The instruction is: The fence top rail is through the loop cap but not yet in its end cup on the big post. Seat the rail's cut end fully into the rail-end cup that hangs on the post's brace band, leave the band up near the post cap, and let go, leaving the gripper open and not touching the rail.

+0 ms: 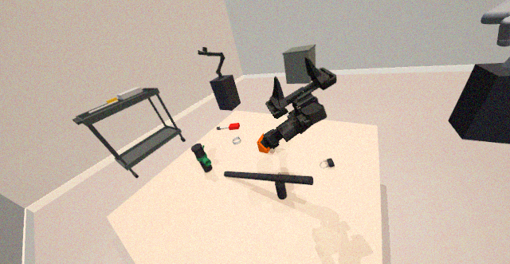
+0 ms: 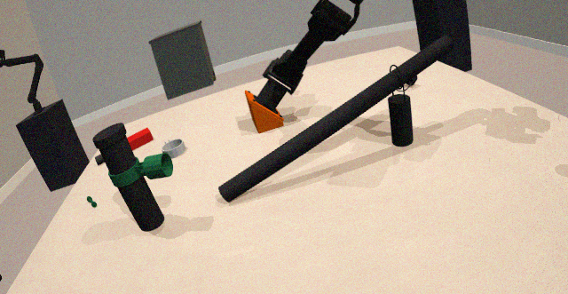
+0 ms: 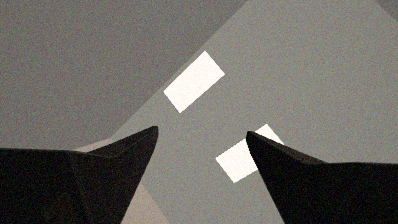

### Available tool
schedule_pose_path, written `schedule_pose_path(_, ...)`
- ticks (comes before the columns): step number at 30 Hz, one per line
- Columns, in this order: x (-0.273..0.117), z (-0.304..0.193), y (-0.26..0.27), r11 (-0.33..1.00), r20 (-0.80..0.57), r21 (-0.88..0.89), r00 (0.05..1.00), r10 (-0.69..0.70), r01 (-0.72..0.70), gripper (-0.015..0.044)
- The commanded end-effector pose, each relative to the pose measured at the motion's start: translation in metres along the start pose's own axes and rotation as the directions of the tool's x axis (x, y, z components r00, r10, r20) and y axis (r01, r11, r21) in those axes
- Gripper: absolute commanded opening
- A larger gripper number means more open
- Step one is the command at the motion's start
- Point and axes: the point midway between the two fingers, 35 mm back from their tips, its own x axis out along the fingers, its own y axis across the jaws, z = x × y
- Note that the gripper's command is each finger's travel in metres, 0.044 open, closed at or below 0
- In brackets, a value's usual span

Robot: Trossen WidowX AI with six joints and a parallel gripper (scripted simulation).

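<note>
Nothing seated yet — the long dark cylindrical rail [image 2: 328, 125] lies well apart from the green rail-end cup [image 2: 159, 166]; the black gripper [image 1: 292, 78], fingers spread and empty, points upward.

On the desk [image 2: 399, 223], taking the rail [image 2: 328, 125] as landmark in the exterior view: the big post [image 2: 129, 178] stands left of its low end, the short post [image 2: 400, 118] under its raised far part, and the wedge [image 2: 263, 115] lies behind its middle.

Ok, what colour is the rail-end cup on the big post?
Green, like its brace band; the rail-end cup shows best in the exterior view.
</note>
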Motion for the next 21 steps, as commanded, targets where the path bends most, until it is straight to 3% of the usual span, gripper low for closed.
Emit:
schedule_pose_path(1,0.001,-0.002,-0.002,1.0,-0.004,-0.003,1.0,-0.005,0.005,0.0426)
schedule_pose_path(11,0.01,-0.102,-0.112,0.938,-0.179,-0.2,0.931,-0.318,0.282,0.044)
schedule_pose_path(21,-0.04,-0.168,-0.234,0.735,-0.257,-0.479,0.723,-0.641,0.481,0.044)
